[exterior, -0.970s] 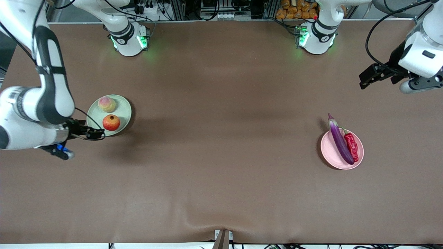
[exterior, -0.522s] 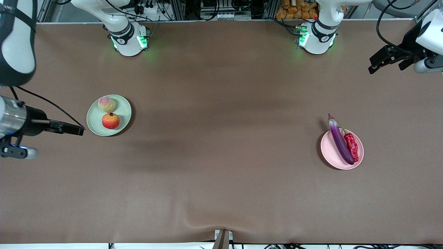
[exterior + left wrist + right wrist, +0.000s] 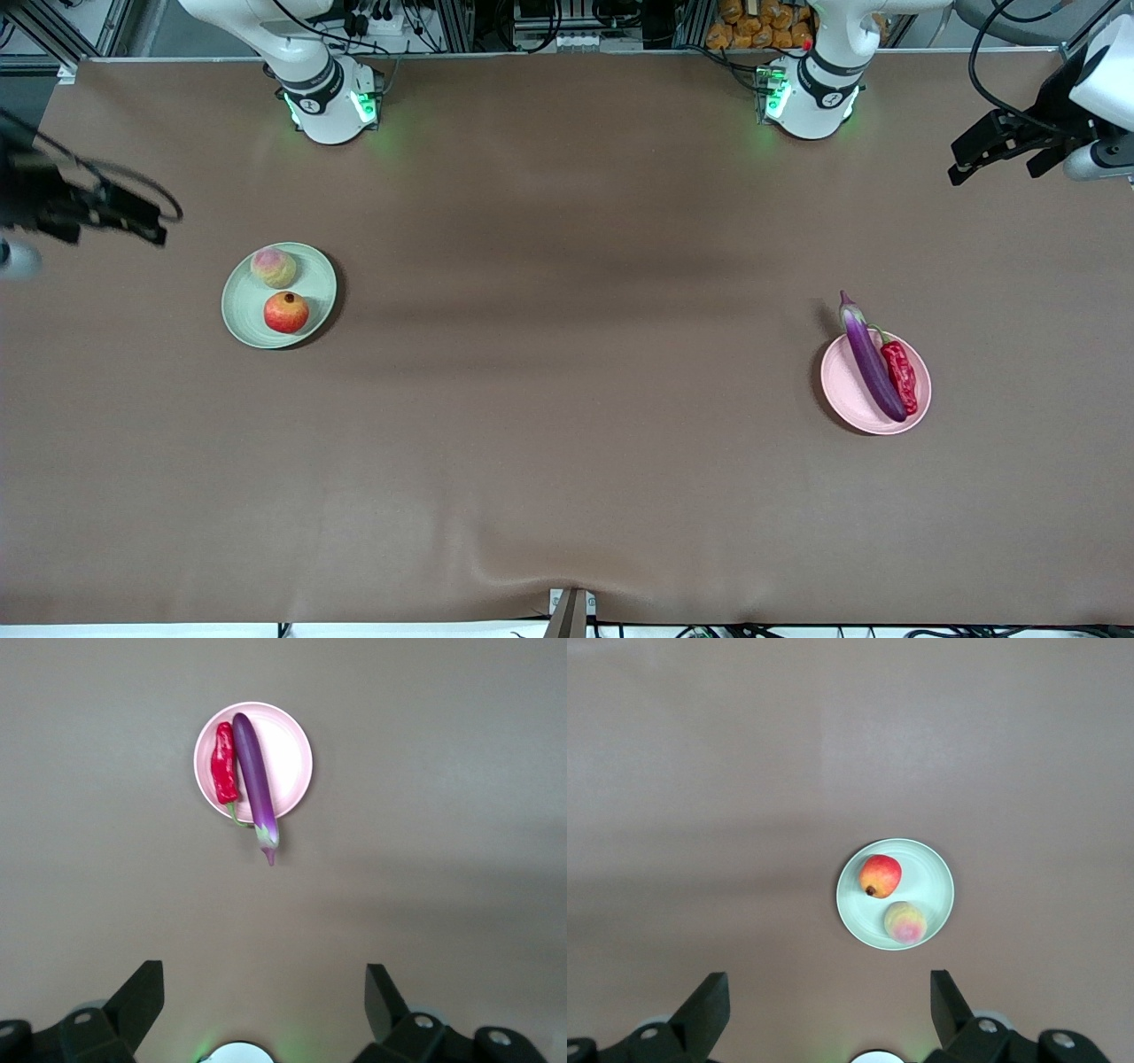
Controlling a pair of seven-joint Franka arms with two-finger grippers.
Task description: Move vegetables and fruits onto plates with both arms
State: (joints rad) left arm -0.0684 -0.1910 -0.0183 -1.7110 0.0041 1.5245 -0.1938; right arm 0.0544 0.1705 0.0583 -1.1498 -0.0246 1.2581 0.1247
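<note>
Nearest the front camera, toward the left arm's end of the table, the pink plate (image 3: 919, 398) holds the eggplant (image 3: 871, 361) and the chili pepper (image 3: 901, 374) side by side, the eggplant's stem end poking over the rim. A little farther, toward the right arm's end, the green plate (image 3: 239, 316) carries the pomegranate (image 3: 286, 312) and, farther still, the peach (image 3: 273, 267). Both arms hang clear: the left gripper (image 3: 974, 159) over its table end, the right gripper (image 3: 142, 217) over its own, each with fingers spread and empty.
</note>
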